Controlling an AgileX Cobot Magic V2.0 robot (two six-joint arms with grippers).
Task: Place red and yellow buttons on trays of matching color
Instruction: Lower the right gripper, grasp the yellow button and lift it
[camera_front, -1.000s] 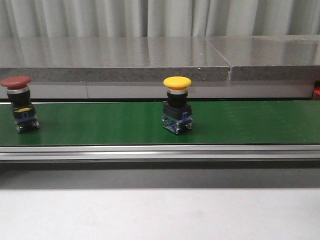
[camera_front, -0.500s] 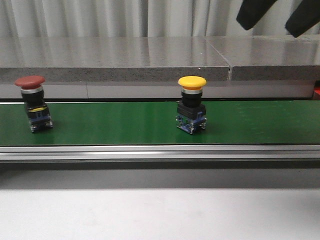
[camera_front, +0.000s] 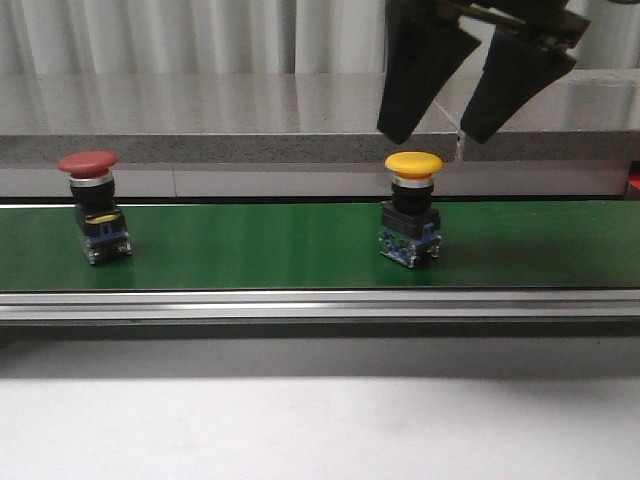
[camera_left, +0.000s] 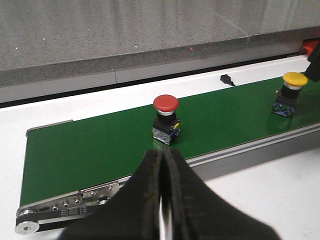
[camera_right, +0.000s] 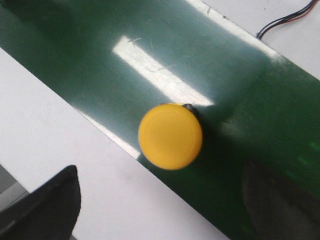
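Fingers of my right gripper (camera_front: 433, 135) hang spread wide above the yellow button (camera_front: 411, 222), gripping nothing; my left gripper (camera_left: 161, 167) is pressed closed, empty, high and well back from the red button (camera_left: 165, 119).

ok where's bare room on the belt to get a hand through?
Bare belt between the red button and yellow button, and right of the yellow one. Crowded directly above yellow: the open right gripper hangs there.

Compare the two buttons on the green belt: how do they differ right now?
The red button has a dark red cap and nothing above it; the yellow button has a yellow cap and sits under the open right gripper. Both stand upright on black bases.
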